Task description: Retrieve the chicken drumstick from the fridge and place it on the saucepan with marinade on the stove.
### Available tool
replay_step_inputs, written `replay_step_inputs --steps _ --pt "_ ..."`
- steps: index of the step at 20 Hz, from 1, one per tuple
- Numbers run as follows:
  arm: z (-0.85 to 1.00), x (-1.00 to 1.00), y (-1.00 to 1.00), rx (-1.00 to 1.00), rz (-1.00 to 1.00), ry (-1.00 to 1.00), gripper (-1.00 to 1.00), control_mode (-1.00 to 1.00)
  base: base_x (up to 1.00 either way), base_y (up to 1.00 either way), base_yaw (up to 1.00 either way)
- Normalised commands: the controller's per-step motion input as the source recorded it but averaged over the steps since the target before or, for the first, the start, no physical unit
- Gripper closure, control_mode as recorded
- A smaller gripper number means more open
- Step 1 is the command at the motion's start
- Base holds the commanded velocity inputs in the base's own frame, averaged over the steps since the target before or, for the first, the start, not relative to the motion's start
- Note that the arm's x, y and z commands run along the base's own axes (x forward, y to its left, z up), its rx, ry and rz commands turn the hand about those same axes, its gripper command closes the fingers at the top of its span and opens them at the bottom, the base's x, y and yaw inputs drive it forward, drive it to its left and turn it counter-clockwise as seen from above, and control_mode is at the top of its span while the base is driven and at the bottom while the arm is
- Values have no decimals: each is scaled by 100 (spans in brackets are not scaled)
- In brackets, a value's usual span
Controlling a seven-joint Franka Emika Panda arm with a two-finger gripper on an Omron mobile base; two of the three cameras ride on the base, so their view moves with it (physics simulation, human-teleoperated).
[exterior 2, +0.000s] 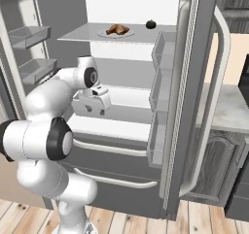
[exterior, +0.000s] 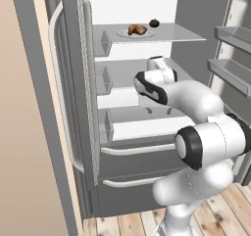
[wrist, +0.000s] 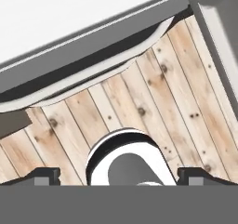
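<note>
**A:** Item one, chicken drumstick [exterior: 138,30]. Handling?

**B:** Judged light, firm at the bone, softer in the meat, likely greasy on the skin, so it may slip. Best taken across its narrower middle, fingers either side, coming down from above the plate [exterior: 125,34] it lies on. Not fragile; a firm squeeze should do no harm.

**A:** Appearance?

**B:** Small, lumpy, golden-brown with darker roasted patches. It rests on a pale round plate, much smaller than the shelf.

**A:** Location?

**B:** Inside the fridge [exterior 2: 194,82], both doors open, on its upper grey shelf [exterior 2: 82,34]. A small dark round fruit [exterior 2: 151,24] sits near it on that shelf, apart from the plate, towards the right-hand door.

**A:** Gripper [wrist: 119,176]?

**B:** Fingers spread wide apart, nothing between them. The hand camera looks down on the wooden floor [wrist: 153,102] and the fridge's lower drawer front; the hand hangs well below the drumstick's shelf, level with the lower shelves.

**A:** Progress?

**B:** Early, by my reading: drumstick not yet reached.
</note>
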Motion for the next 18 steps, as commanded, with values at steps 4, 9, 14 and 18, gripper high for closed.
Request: replay_step_inputs --steps 4,9,14,18 --pt "0 6 10 -4 9 -22 -100 -100 0 0 0" --pt "0 0 11 2 22 -32 -100 -100 0 0 0" --pt "22 0 0 6 17 -40 -100 -100 0 0 0" --pt "21 0 -6 1 10 -15 -100 -100 0 0 0"
